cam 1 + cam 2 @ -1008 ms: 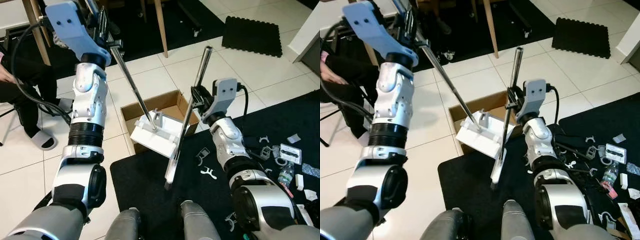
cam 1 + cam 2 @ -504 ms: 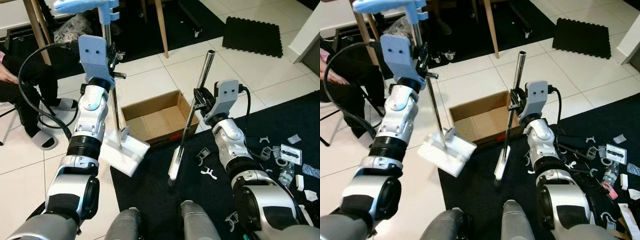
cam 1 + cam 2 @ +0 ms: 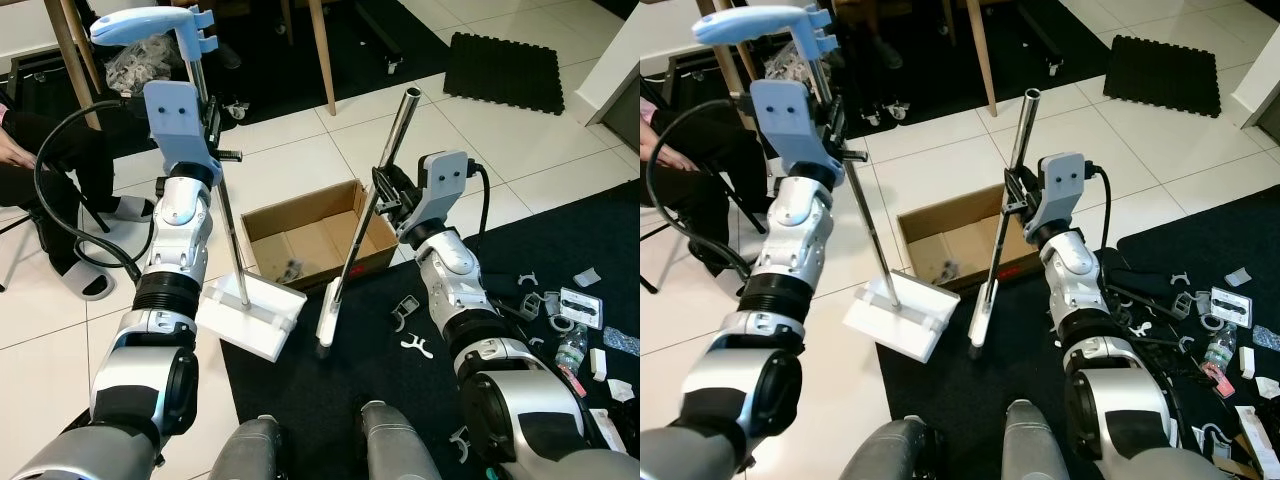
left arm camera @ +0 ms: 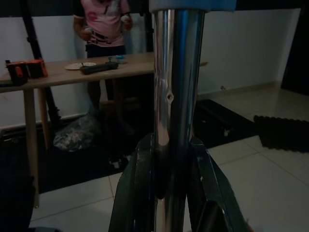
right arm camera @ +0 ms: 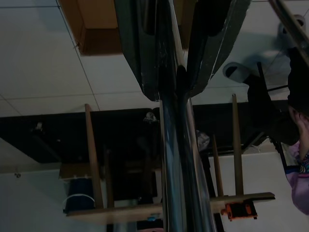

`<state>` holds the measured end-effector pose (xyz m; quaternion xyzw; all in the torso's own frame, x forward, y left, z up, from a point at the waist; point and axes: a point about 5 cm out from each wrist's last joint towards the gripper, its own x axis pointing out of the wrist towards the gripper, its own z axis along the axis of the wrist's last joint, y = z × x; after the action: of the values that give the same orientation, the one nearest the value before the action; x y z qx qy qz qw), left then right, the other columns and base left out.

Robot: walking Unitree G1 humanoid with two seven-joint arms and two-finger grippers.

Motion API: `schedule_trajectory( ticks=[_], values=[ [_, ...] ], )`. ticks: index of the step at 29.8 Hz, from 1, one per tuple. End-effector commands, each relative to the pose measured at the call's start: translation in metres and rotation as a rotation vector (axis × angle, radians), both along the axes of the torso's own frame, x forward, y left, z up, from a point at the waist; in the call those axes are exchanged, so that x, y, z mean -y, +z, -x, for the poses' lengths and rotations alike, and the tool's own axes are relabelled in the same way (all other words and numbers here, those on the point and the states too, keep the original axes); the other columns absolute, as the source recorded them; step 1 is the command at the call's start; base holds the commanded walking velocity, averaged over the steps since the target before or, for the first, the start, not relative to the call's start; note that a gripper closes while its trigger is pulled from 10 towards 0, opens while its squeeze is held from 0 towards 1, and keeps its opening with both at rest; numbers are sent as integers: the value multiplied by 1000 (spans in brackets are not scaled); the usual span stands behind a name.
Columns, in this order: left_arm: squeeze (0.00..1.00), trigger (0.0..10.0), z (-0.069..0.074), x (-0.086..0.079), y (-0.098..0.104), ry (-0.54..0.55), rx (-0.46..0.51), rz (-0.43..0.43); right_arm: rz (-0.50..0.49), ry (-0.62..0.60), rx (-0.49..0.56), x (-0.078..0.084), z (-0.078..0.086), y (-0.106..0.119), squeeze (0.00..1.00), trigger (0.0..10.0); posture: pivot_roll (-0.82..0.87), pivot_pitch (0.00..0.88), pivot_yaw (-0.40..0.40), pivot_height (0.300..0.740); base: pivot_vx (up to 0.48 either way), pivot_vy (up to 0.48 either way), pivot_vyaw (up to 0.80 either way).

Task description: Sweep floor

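White dustpan (image 3: 252, 317) hangs over the black mat (image 3: 400, 380) edge — cardboard box (image 3: 310, 235) just beyond.

Small dark debris (image 3: 291, 268) inside cardboard box (image 3: 345, 197), too small to identify.

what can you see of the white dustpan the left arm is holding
The dustpan is a flat white plastic tray on a long shiny metal pole topped by a light blue handle. The left gripper is shut on the pole high up, holding it nearly upright. The tray hangs half over the white tile floor and half over the edge of the black mat, just in front of the open cardboard box. Its inside looks empty.
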<state>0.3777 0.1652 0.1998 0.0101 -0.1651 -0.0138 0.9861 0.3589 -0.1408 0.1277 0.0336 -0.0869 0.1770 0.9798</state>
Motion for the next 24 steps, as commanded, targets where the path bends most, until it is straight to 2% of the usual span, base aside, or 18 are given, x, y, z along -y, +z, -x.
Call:
schedule_trajectory(
  ticks=[1,6,8,9,10,14,15,21,24],
  values=[
    [0,10000,-1,-1,11,3,57,5,-7,15,55,-3,-3,14,0,10000,3,92,27,740,0,0,0],
    [0,10000,-2,-1,13,7,63,5,-6,-16,54,2,-4,14,0,10000,3,92,27,740,0,0,0],
    [0,10000,-1,-8,16,23,71,-5,-26,-100,59,16,-8,19,0,10000,3,90,27,740,0,0,0],
    [0,10000,-1,-8,16,23,71,-5,-26,-100,59,16,-8,19,0,10000,3,90,27,740,0,0,0],
    [0,10000,0,-15,19,19,73,-17,-29,-159,86,30,-10,27,0,10000,4,94,29,740,0,0,0],
    [0,10000,1,-23,19,-8,63,-38,-45,-228,120,51,-12,40,0,10000,6,96,30,740,0,0,0],
    [0,10000,1,-23,19,-8,63,-38,-45,-228,120,51,-12,40,0,10000,6,96,30,740,0,0,0],
    [0,10000,5,-24,19,-29,77,-77,-13,-322,137,75,-12,48,0,10000,3,97,29,740,0,0,0],
    [0,10000,7,-16,16,-81,73,-97,27,-372,142,84,-11,48,0,10000,6,98,28,740,0,0,0]
  ],
)
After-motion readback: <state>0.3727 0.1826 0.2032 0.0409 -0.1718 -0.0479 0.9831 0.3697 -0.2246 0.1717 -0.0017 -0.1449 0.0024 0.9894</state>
